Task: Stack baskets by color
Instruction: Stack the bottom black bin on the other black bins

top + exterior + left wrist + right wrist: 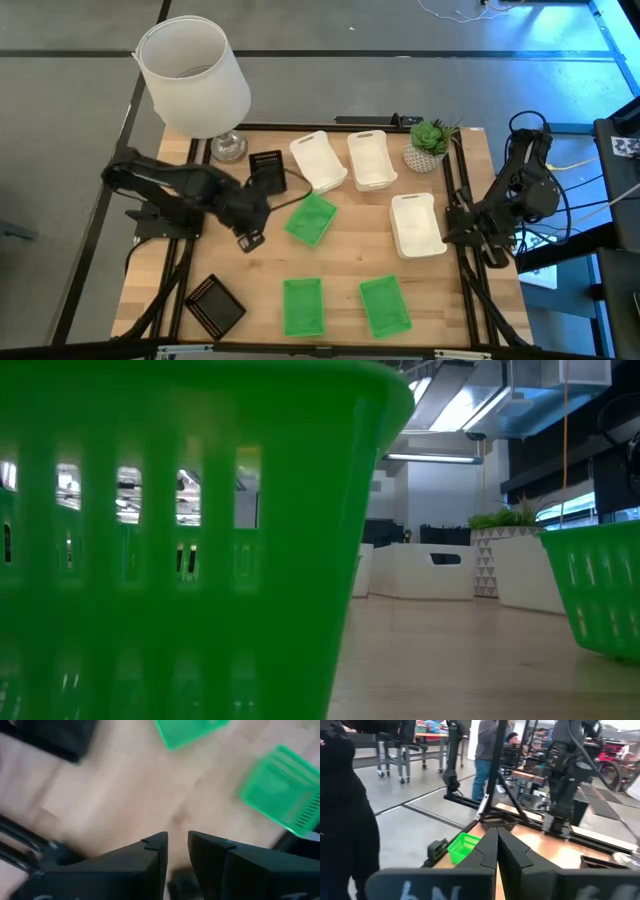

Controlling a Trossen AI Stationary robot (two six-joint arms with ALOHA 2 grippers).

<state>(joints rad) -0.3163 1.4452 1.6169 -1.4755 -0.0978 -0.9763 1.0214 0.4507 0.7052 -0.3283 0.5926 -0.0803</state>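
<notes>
From above we saw the left gripper (250, 226) over the left middle of the wooden table (350, 265), its fingers (152, 857) set slightly apart with nothing between them. A tilted green basket (310, 219) lay just to its right, apart from it. One black basket (266, 167) sat just behind the gripper, near the base of the lampshade (193, 76); the other black basket (215, 304) rested at the front left corner.

Two more green baskets lay along the front edge, one (303, 306) near the middle and one (385, 305) to its right, well apart from the left gripper. Two white baskets (318, 160) (371, 159) stood side by side at the back, next to a small potted plant (431, 143). The third white basket (417, 224) lay toward the right edge, just beside the right gripper (458, 228), which we found moving at that edge with its fingers (487, 852) pressed together, empty.

No baskets were stacked.
</notes>
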